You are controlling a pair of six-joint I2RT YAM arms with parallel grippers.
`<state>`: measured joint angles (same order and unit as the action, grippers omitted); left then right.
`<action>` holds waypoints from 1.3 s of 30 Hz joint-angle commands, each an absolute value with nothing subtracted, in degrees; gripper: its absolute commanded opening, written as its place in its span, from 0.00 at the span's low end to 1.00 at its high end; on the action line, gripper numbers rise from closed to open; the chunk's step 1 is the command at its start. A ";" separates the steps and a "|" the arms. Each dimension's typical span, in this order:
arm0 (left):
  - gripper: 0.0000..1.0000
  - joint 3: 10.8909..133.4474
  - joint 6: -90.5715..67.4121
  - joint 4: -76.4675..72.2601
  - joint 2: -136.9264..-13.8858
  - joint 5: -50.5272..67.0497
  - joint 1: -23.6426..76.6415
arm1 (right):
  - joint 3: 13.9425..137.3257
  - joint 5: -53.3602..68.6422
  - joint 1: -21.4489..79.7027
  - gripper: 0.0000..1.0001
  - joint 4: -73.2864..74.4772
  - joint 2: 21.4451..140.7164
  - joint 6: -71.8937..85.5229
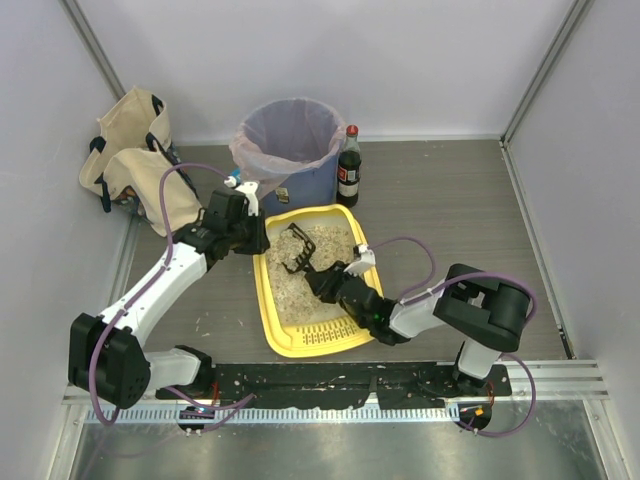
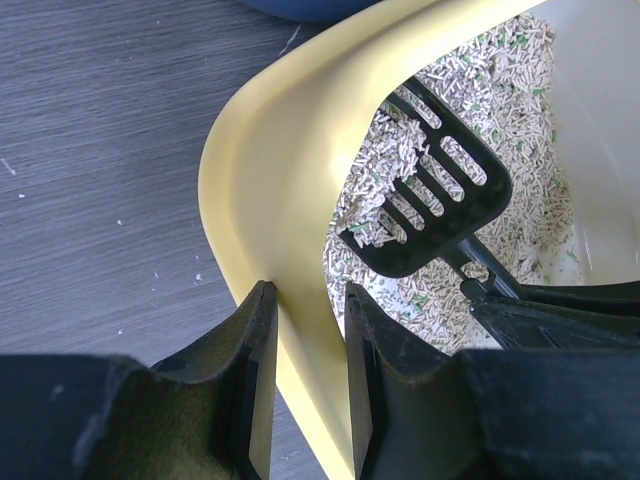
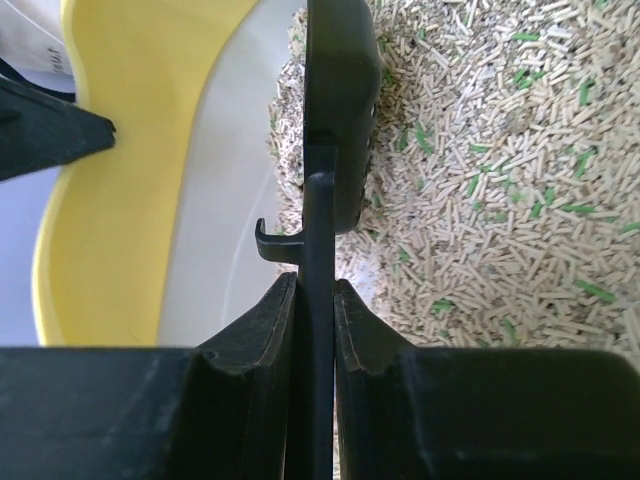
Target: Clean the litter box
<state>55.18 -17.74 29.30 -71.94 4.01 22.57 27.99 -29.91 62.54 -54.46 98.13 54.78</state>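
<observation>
litter box (image 1: 300, 345) on bench (image 1: 450, 200), right in front of blue bin (image 1: 310, 185). left pincer (image 2: 305, 300) pinching box rim. right pincer (image 3: 318, 290) clamped tight on scoop (image 2: 430, 200) handle, blade in granules (image 3: 480, 180). scooping barely begun imo, dumping all left.

- Left end effector (image 2: 306, 300): two black fingers rose from the bottom edge and clamped the wall of the litter box (image 2: 255, 130), one finger outside and one inside.
- Litter box: a yellow tray with a rounded corner and broad rim held beige pellets (image 2: 520, 100) flecked with green.
- Slotted scoop (image 2: 440, 195): black, it lay tilted in the pellets beside the clamped wall, with some pellets lodged on its blade.
- Right end effector (image 2: 485, 300): black, it met the scoop's handle at the right edge; its grip was unclear here.
- Surface (image 2: 100, 150): dark wood-grain, dotted with pale specks.
- Blue bin (image 2: 300, 6): only a sliver showed at the top edge.
</observation>
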 commanded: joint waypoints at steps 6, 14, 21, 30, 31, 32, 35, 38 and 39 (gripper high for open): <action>0.31 56.51 -17.31 30.32 -70.66 10.99 23.73 | 25.31 -24.79 58.19 0.02 -51.23 97.82 73.47; 0.31 56.51 -17.31 30.24 -70.49 10.99 23.73 | 23.82 -24.87 57.92 0.02 -56.32 97.91 78.22; 0.39 56.25 -17.40 29.71 -69.44 10.73 23.82 | 22.24 -26.19 57.92 0.01 -53.80 92.82 78.14; 0.61 55.20 -17.40 28.30 -66.71 9.67 23.73 | 21.01 -26.81 57.92 0.01 -48.87 87.46 78.48; 0.64 55.20 -17.40 28.21 -66.62 9.75 23.82 | 20.74 -26.63 57.92 0.01 -48.95 87.10 78.57; 0.66 55.20 -17.40 28.30 -66.45 9.67 23.73 | 20.66 -26.63 57.92 0.01 -48.96 86.75 78.57; 0.71 55.02 -17.49 28.21 -66.09 9.49 23.82 | 20.48 -26.89 57.92 0.01 -48.69 84.91 78.31; 0.73 55.11 -17.49 28.21 -65.83 9.32 23.73 | 20.57 -26.98 57.92 0.01 -47.29 82.62 77.87; 0.73 55.11 -17.49 28.21 -65.83 9.14 23.73 | 20.57 -27.07 58.01 0.01 -46.85 81.83 77.78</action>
